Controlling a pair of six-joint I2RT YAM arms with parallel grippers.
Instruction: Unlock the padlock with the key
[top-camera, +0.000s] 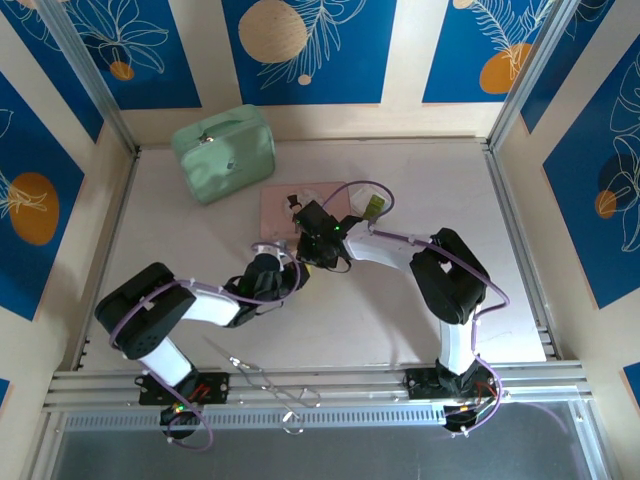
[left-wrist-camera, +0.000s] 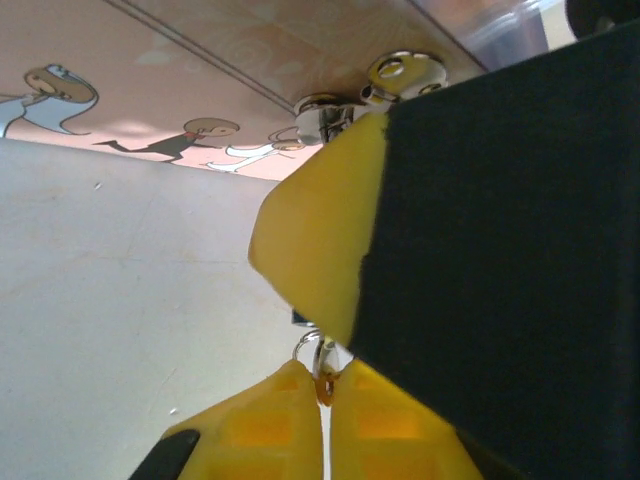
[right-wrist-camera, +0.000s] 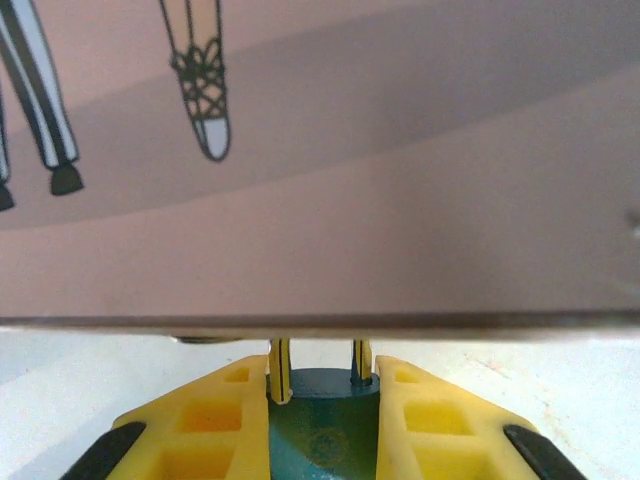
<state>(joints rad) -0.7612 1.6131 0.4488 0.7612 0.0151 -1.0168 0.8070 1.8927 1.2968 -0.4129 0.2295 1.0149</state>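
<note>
The right gripper (right-wrist-camera: 323, 378) is clamping the padlock (right-wrist-camera: 325, 425) by its blue-green body. The two shackle legs are pointing toward the pink tin (right-wrist-camera: 320, 200), which is standing just behind the lock. The left gripper (left-wrist-camera: 323, 382) is pressing its yellow pads together on a small metal piece with a ring, which I am taking to be the key (left-wrist-camera: 312, 352). It is sitting just under the right gripper's finger, on the near side of the tin.

The step in hand is, by my reading, seating the key in the lock. The keyhole itself is hidden, so I cannot tell whether the blade is lined up or already in.

- **Right gripper:** it should be acting only as a rigid vice.
- **Left gripper:** it should be feeding the key straight along the keyhole's axis. It should be turning only once the key is fully home.
- **Main risk:** the pinch on the key is thin, so any sideways load is likely to swivel it between the pads.
- **Room to work:** the tin is crowding the shackle side, so that loop may need space to spring.
</note>
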